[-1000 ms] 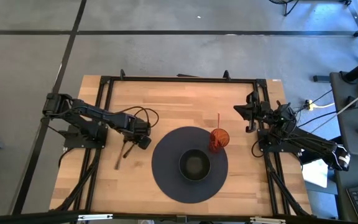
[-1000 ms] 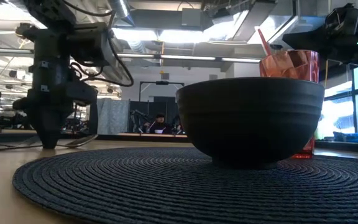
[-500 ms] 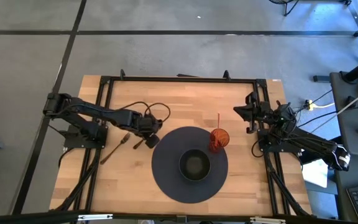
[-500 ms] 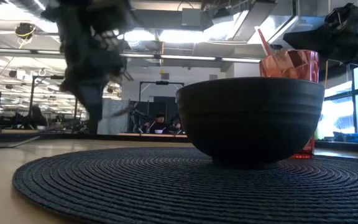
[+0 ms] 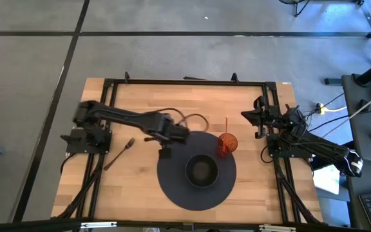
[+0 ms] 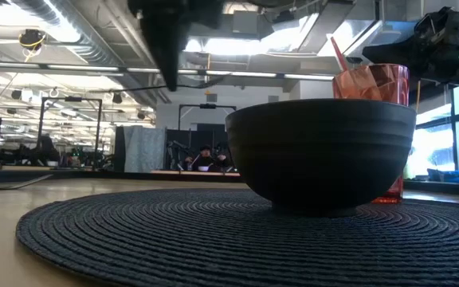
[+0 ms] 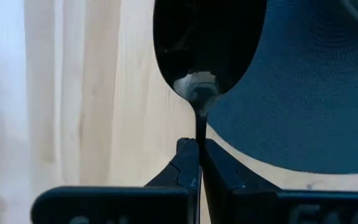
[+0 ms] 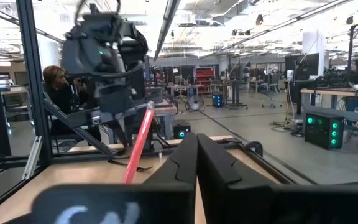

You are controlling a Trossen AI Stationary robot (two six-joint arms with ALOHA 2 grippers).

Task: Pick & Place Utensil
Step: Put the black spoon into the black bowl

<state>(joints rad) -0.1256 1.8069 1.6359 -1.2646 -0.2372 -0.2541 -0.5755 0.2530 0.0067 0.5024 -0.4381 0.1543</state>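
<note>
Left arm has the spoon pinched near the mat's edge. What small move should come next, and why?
Probably carry it a little farther toward the bowl. The left gripper is shut on the spoon, whose head hangs over the edge of the dark placemat, short of the bowl. A fork lies on the wood behind. The right gripper waits shut at the table's right side.

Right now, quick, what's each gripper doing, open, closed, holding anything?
Left gripper: shut on the spoon, at the placemat's edge.
Right gripper: shut, holding nothing, waiting at the table's right side.
</note>
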